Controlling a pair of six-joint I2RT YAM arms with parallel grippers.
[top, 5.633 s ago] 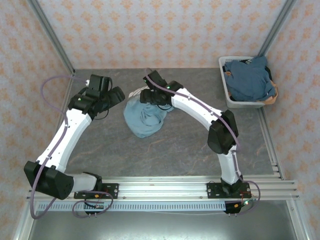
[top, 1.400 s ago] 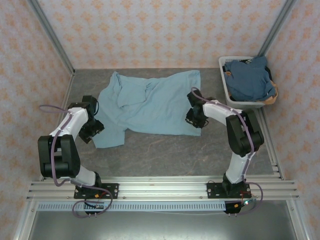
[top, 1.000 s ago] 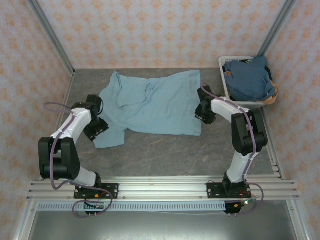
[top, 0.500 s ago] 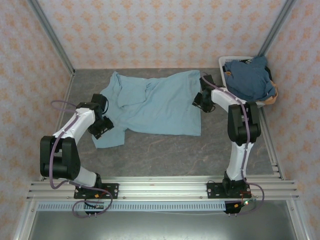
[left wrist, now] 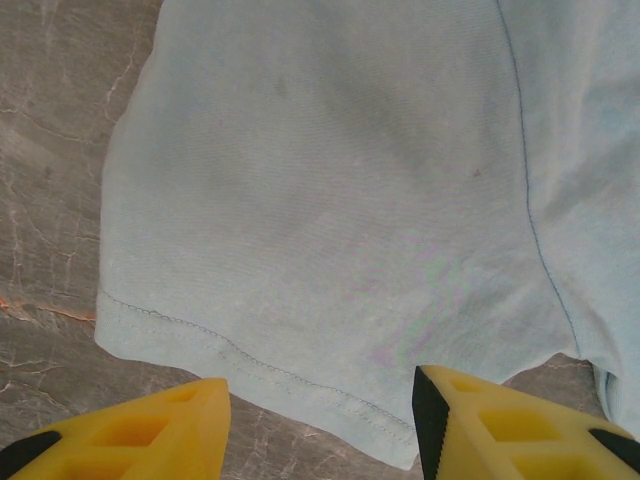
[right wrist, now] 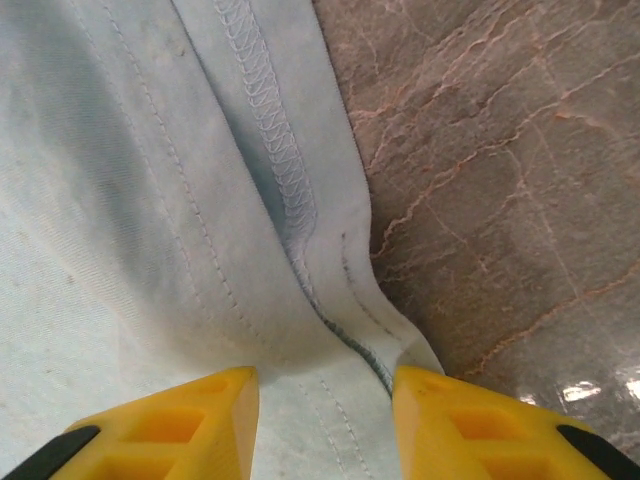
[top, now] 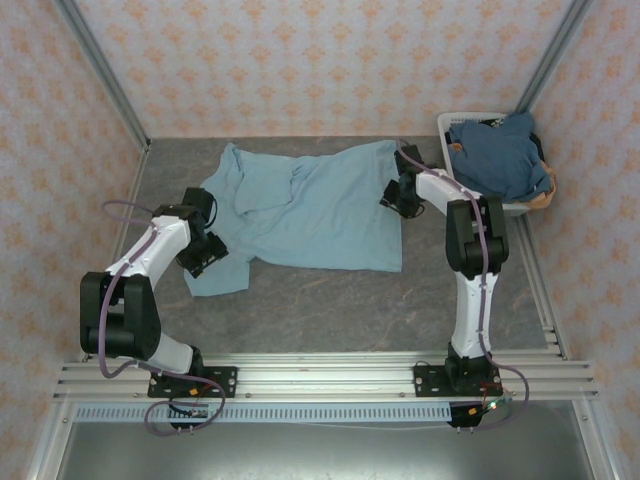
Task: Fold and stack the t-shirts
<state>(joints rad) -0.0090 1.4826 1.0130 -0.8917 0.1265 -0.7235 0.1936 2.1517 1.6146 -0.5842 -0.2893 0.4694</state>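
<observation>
**A:** home or lab, what do you reckon?

**B:** lab rig dressed up homey, imo. Wallpapered panels [top: 320, 60] hung on metal frame posts [top: 100, 70], a marble-look tabletop [top: 320, 300], robot arms [top: 470, 290] bolted to an aluminium rail [top: 330, 375]. Laundry basket [top: 505, 208] too.

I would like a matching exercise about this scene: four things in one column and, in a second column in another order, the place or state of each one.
Column 1
1. light blue t-shirt
2. darker blue t-shirt
3. left gripper
4. right gripper

Column 2
a. lying in the white basket
b. open, over the light shirt's hemmed edge on the basket side
c. spread out on the table
d. open, over the light shirt's hemmed edge on the side far from the basket

Pairs: 1-c, 2-a, 3-d, 4-b
</observation>
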